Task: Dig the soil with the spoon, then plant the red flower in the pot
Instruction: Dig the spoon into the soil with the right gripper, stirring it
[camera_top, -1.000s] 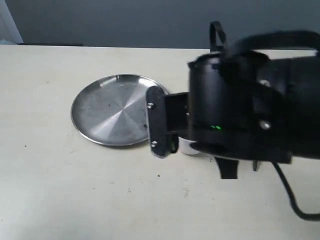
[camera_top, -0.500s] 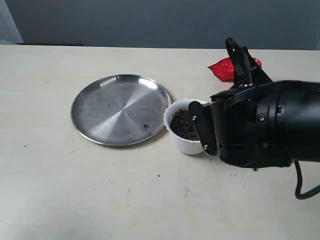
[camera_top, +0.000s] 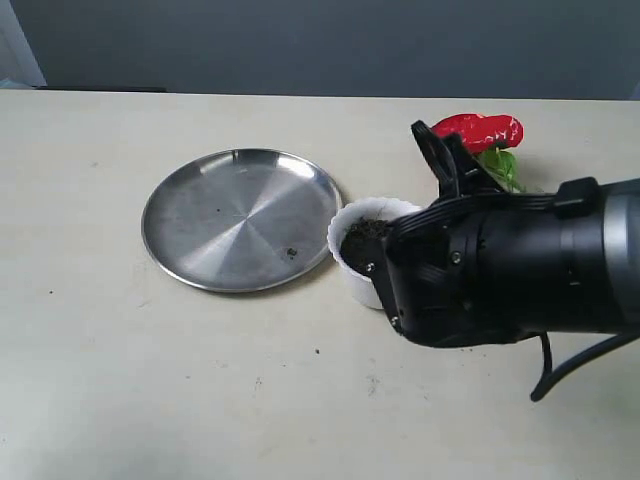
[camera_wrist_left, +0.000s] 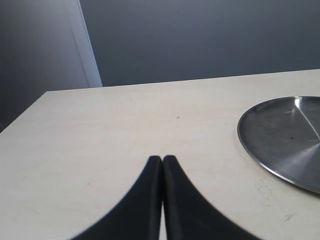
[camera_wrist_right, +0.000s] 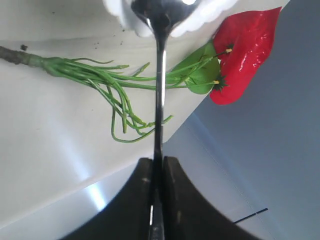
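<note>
The white scalloped pot (camera_top: 352, 268) stands beside the plate with dark soil (camera_top: 360, 233) in it, its right side hidden by my right arm (camera_top: 500, 270). Behind the arm lies the red flower (camera_top: 480, 130). In the right wrist view my right gripper (camera_wrist_right: 157, 162) is shut on the thin handle of the silver spoon (camera_wrist_right: 159, 90). The spoon's bowl sits at the pot (camera_wrist_right: 212, 12) rim and hides the soil there. The flower (camera_wrist_right: 245, 50) lies on the table with its leaf, stem and grass blades spread out. My left gripper (camera_wrist_left: 162, 159) is shut and empty above bare table.
A round steel plate (camera_top: 240, 218) with a few soil crumbs lies left of the pot; its edge also shows in the left wrist view as the plate (camera_wrist_left: 285, 145). Soil crumbs dot the table in front of the pot. The table's far edge meets a dark wall.
My right arm has swung down and away from the camera, uncovering the pot and then the red flower. The plate and pot have stayed put.
</note>
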